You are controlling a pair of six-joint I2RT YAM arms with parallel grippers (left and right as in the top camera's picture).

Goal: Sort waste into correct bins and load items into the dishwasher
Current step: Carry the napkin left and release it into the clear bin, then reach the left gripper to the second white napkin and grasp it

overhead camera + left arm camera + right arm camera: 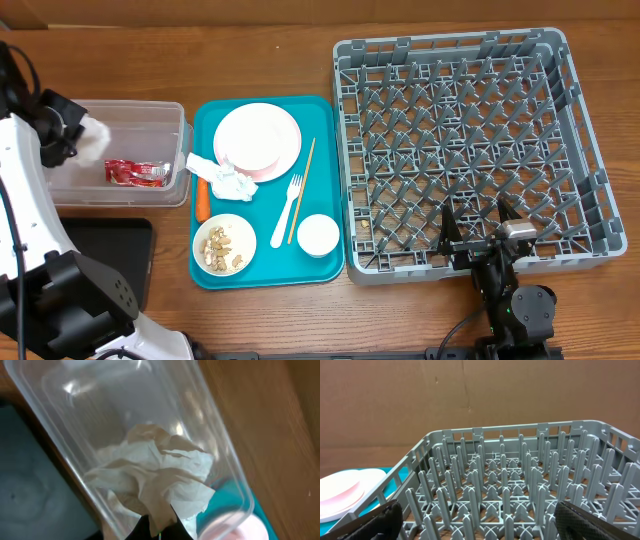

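My left gripper (pixel 82 138) is shut on a crumpled white napkin (pixel 160 475) and holds it over the left end of the clear tub (pixel 160 110). A red wrapper (pixel 135 172) lies inside that tub. On the teal tray (pixel 330 150) sit a pink plate (pixel 257 137), another napkin (pixel 225 177), a carrot (pixel 202 200), a bowl of scraps (pixel 224 245), a fork (pixel 290 205), a chopstick (pixel 302 190) and a white cup (pixel 318 235). Over the front edge of the grey rack (pixel 470 150), my right gripper (pixel 478 235) stands open and holds nothing.
A black tray (pixel 100 250) lies in front of the clear tub, partly under my left arm. The rack's pegs (pixel 490 490) stand bare. The pink plate (pixel 340 492) shows past the rack's left wall.
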